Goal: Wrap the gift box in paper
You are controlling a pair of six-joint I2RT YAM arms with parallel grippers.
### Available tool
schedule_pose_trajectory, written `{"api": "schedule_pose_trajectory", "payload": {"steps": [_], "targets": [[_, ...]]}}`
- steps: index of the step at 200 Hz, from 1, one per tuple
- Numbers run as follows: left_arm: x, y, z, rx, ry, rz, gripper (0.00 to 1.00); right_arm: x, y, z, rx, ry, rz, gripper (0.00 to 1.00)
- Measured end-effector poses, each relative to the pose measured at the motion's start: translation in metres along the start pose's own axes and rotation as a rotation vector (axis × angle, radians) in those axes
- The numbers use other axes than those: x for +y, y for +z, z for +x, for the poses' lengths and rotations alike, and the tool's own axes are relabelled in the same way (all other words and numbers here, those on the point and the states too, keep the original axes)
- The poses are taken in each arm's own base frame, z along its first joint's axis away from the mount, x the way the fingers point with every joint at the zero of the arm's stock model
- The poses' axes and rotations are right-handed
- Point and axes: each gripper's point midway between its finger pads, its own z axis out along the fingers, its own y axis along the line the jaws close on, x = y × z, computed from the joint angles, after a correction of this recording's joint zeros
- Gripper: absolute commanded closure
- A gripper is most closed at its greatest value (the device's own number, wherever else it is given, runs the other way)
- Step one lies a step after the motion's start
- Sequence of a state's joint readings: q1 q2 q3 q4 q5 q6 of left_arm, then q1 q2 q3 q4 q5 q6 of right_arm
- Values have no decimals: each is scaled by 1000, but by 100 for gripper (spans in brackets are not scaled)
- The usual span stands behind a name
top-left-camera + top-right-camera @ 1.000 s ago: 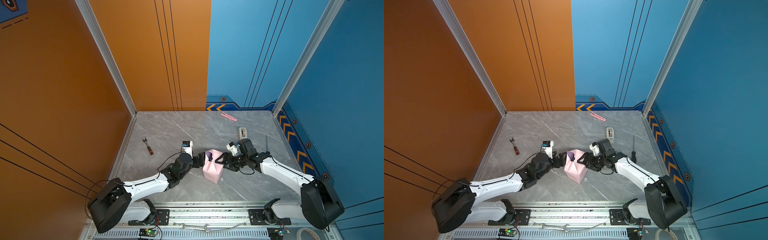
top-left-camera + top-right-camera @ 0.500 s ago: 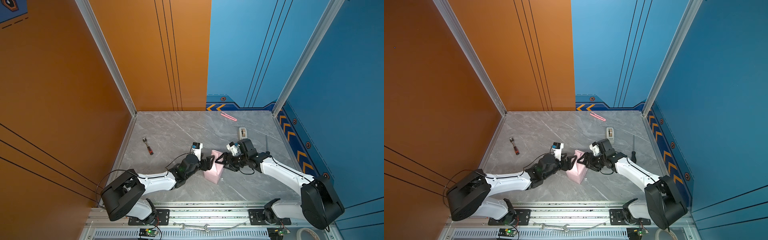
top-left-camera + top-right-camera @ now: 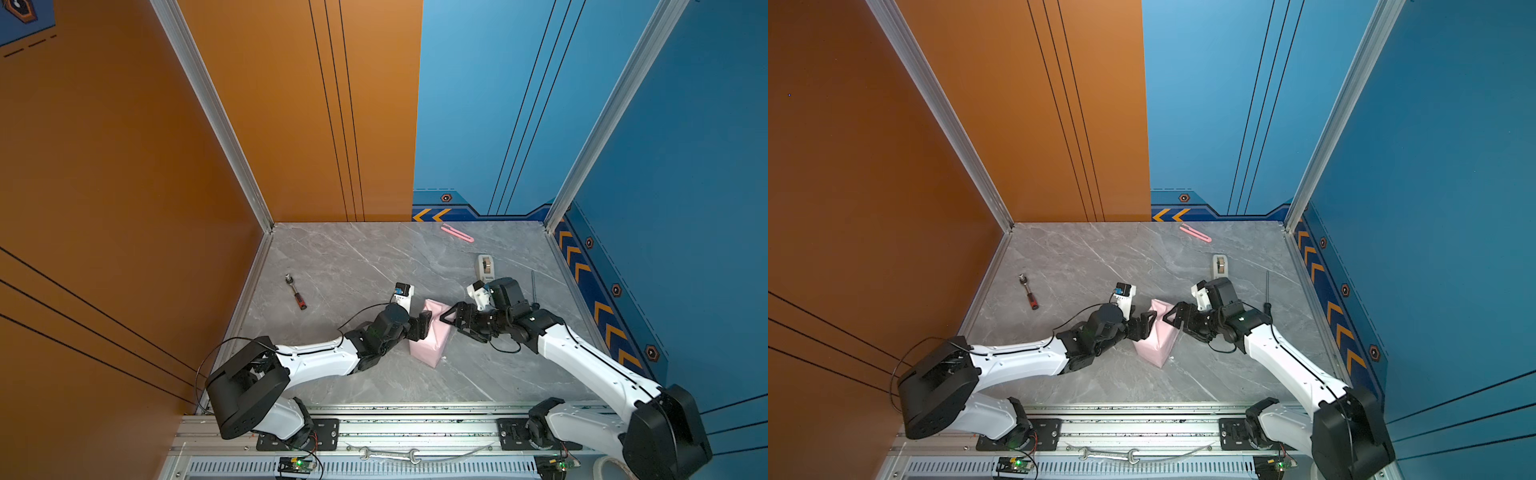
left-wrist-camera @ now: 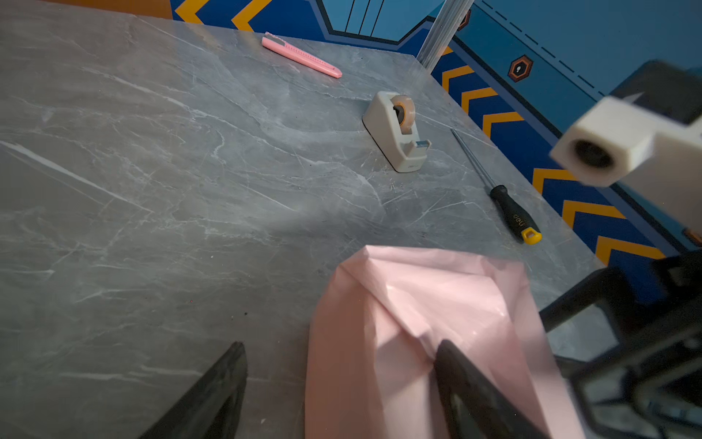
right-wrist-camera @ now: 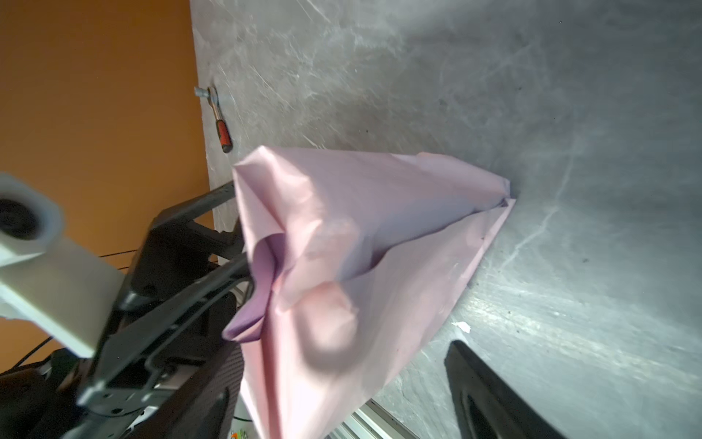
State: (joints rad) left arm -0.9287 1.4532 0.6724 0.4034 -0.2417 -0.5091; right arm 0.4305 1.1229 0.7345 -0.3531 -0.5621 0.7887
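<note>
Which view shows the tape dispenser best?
Left wrist view: the tape dispenser is close and sharp, roll and base distinct. In both top views the tape dispenser is small. The right wrist view misses it.

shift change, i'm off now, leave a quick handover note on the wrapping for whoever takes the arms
Left gripper: open, at the parcel's left side, one finger over the paper.
Right gripper: open, at the parcel's right side, holding nothing.
Things: paper is folded into a pink parcel on the table between the grippers. The gift box is hidden inside. Tape dispenser stands behind the right gripper.
Done: box covered.
Left: end flap is loose, lilac side showing; probably fold it flat and tape it.
</note>
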Motion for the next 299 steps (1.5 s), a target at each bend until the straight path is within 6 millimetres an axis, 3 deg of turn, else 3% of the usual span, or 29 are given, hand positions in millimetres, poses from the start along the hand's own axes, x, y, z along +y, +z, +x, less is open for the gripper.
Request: {"api": "schedule_pose_trajectory", "payload": {"steps": [22,48,101,152,224,265,299], "targets": [[-1,-1,0,3,25,-21,22,15,-14,-5,-60,-28,-6,10],[1,-1,-1,0,35,-37,22,26,-14,0,-73,-62,24,10],[0,-1,-1,-3,50,-43,22,7,10,-2,-45,-13,137,10],[1,-2,-1,-6,61,-52,22,13,20,-2,-22,-4,144,11],[0,-2,-2,-3,62,-54,21,1,32,6,31,42,172,22],[3,-4,-2,5,62,-62,15,-7,36,10,54,65,176,37],[16,-17,-12,9,40,-69,9,-7,38,11,63,70,137,40]]}}
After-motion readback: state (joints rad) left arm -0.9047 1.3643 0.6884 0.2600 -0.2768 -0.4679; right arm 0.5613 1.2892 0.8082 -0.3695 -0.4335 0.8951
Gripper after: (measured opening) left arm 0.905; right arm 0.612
